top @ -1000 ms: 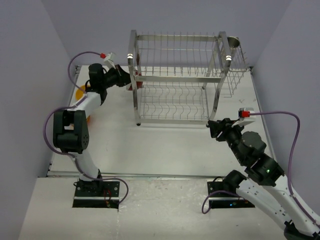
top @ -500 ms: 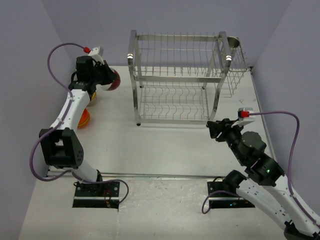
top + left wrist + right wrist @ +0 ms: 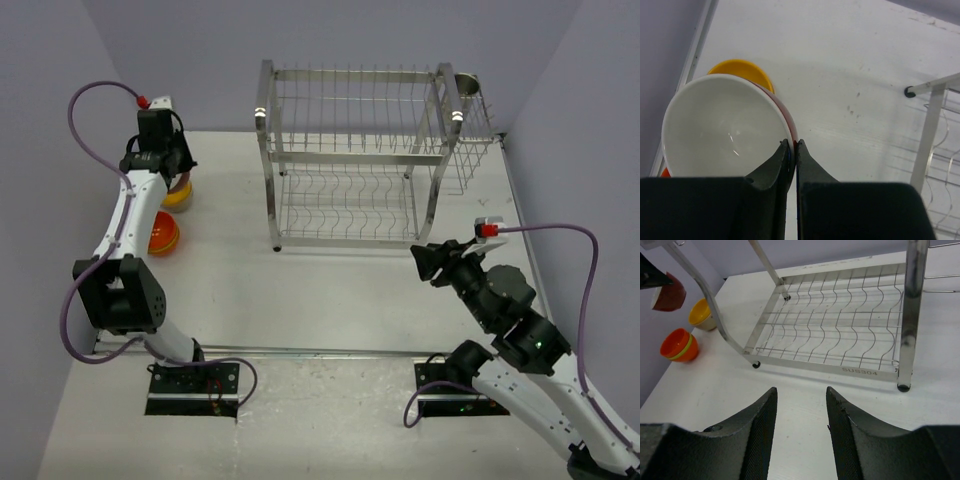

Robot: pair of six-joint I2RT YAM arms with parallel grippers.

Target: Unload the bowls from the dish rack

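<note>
Dark red round plastic bowl (image 3: 720,125) swung away from tall steel wire dish rack (image 3: 266,130) to 10 o'clock, over yellow plastic bowl (image 3: 742,70). Left gripper (image 3: 792,145) clamps rim: likely light, stiff, slick. Right gripper (image 3: 801,395) agape, empty.

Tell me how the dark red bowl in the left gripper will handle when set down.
Probably light and stiff: the left gripper holds the dark red bowl by a rim pinch alone, with no visible bending. Its glossy inside suggests it may slip in that pinch. Rounded walls might let it rock if released tilted.
</note>
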